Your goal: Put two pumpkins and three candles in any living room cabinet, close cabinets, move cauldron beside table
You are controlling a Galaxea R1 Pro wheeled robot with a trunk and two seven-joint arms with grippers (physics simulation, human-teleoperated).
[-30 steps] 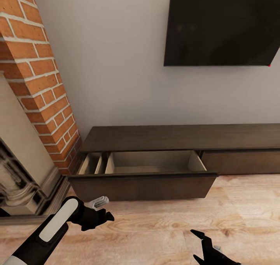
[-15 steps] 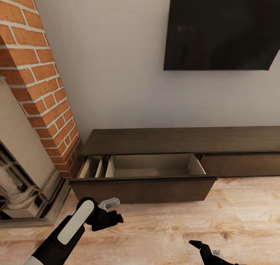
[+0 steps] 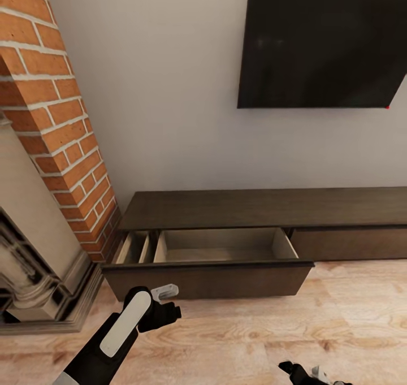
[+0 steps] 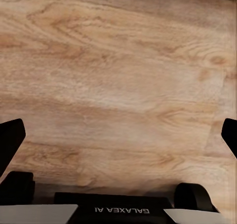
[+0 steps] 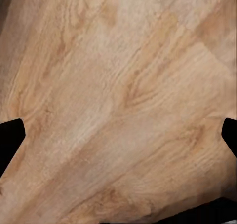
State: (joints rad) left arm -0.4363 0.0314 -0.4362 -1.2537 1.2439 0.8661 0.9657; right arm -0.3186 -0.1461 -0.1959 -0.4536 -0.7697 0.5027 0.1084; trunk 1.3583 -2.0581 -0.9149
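From the head view, the long, low dark-brown wooden cabinet [image 3: 265, 226] stands against the pale wall under a black wall-mounted screen [image 3: 322, 43], beside a red brick chimney column [image 3: 53, 119] and a carved stone fireplace surround [image 3: 28, 272]. Its left-hand drawer [image 3: 212, 260] is pulled out over the light wood-plank floor [image 3: 294, 340], and what shows of its pale wooden inside looks bare, though the part behind the drawer front is hidden. The left gripper [image 3: 167, 311] hovers low just in front of that drawer front; the right gripper [image 3: 302, 372] sits at the lower edge of this view, well apart from the cabinet.

In the left wrist view, the left gripper's black fingers [image 4: 10, 140] stand wide apart over bare floor, with nothing between them.

In the right wrist view, the right gripper's fingers [image 5: 11, 137] are likewise spread wide and empty above the planks.

Judging from this, the task is at an early stage: a drawer stands ready, but the pumpkins and candles appear not yet stowed, the drawer must still be shut, and the cauldron remains to be set by the table.
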